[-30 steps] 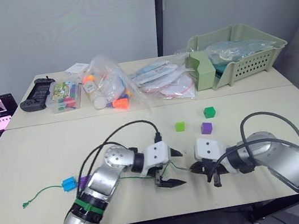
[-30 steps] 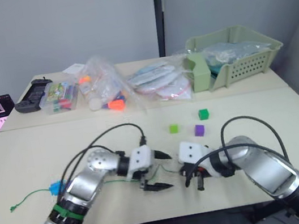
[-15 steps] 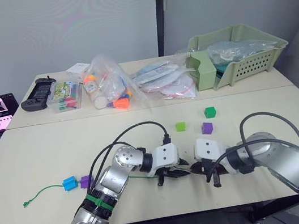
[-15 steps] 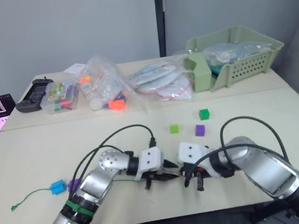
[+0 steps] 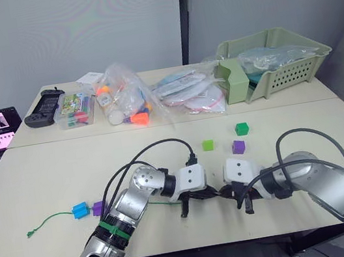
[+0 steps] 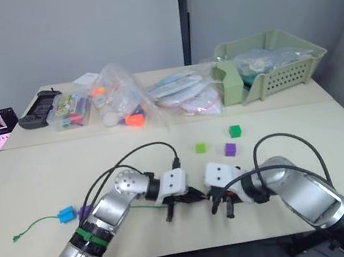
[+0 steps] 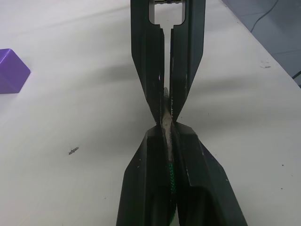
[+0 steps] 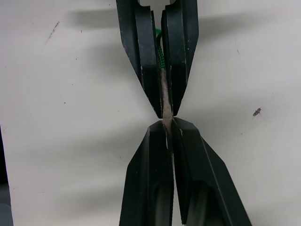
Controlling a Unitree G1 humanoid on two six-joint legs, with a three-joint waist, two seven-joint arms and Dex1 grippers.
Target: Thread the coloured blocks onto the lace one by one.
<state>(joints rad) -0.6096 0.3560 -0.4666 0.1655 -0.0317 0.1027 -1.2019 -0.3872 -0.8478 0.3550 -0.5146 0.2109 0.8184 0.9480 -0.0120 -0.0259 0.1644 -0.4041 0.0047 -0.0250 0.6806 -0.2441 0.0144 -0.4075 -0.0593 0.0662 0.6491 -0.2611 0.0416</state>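
1. Cream counter (image 5: 49, 182) is carrying all the items; the green basket (image 5: 279, 58) at its far right corner is serving as the landmark.
2. The left gripper (image 7: 165, 136) and right gripper (image 8: 165, 136) are meeting tip to tip at the near edge of the counter, well in front of the basket and to its left.
3. Both sets of jaws are clamping shut on the pale stiff tip of the lace (image 7: 165, 120); in both wrist views, the tip is running between the two pairs of fingers.
4. The green cord of the lace is trailing leftward from the left gripper, far from the basket, and is ending near the counter's left edge (image 5: 42, 222).
5. A blue block (image 5: 79, 210) and a purple block (image 5: 97, 209) are sitting on that cord side by side, with a small gap between them.
6. Three blocks are lying loose on the counter in front of the basket: the dark green block (image 5: 241, 129) nearest to it, a second purple block (image 5: 238, 147) just nearer the grippers, and the light green block (image 5: 208, 145) just to their left.
7. Clear bags of toys (image 5: 125, 103) are lying left of the basket along the far side, with a small clear box (image 5: 73, 110) and a black controller (image 5: 42, 112) further left still.
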